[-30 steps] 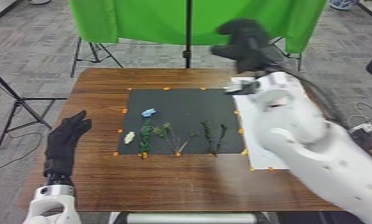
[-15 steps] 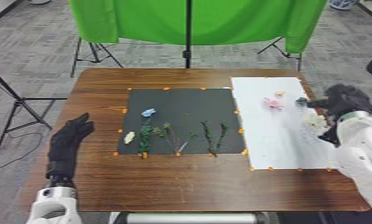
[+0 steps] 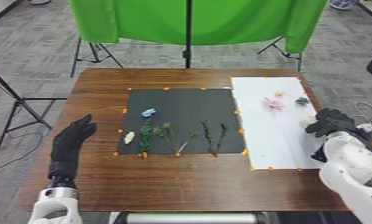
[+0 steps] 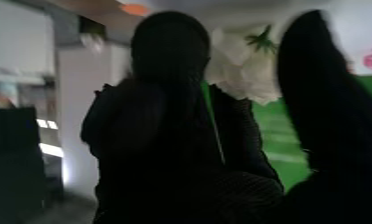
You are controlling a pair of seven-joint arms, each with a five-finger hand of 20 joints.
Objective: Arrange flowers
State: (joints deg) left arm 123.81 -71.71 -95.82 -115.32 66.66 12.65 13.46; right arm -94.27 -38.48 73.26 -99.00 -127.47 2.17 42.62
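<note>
Petals, thin and probably cloth, made up the white artificial-looking flower just beyond my black-gloved right hand, in line with the space between my fingers. My fingers stood extended and apart, unclenched; I could not tell whether they touched it. I judged it very light, soft and easily crushed, more apt to skid away than resist. Its small spiky green part looked stiffer, so a gentle pinch there seemed safer than squeezing the bloom.

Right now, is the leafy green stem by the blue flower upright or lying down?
Lying down: the leafy green stem stretches along the dark mat.
</note>
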